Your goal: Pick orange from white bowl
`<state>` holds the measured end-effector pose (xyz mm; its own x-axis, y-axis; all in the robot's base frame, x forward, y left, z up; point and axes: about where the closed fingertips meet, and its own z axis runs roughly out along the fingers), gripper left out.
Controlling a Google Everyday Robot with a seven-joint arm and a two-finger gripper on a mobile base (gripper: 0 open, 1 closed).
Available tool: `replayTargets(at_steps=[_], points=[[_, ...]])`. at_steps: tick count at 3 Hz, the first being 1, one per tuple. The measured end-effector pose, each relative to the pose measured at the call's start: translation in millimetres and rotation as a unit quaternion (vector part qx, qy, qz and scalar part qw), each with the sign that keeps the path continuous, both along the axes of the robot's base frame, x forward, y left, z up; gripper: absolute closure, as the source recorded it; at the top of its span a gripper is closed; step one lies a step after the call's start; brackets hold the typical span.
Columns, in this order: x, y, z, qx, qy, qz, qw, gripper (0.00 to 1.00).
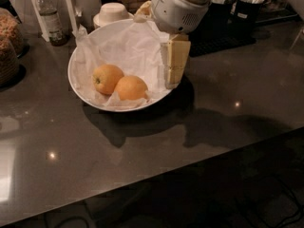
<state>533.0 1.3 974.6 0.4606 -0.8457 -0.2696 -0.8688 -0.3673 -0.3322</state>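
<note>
The white bowl [71,77], wide and lined with crumpled white paper, stands on the dark counter at left of centre. Two oranges lie in its front part, touching. The orange [131,88] with plain skin is on the right. The similar orange [107,78] with a dark stem dimple is on the left. My gripper [173,81] hangs from the white wrist at top centre, over the bowl's right rim, to the right of the plain orange and apart from it. It holds nothing that I can see.
A small cream upturned bowl [112,12] and a bottle [48,19] stand behind the white bowl. A jar of cereal [7,46] is at the far left. Dark containers [237,11] sit at the back right. The counter's front edge runs diagonally across the bottom.
</note>
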Motion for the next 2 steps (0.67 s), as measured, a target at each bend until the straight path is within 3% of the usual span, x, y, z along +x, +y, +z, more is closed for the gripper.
replayTargets(at_steps=[2], points=[[8.4,57.3,-7.7,0.047,0.024,0.066,0.9964,0.00]])
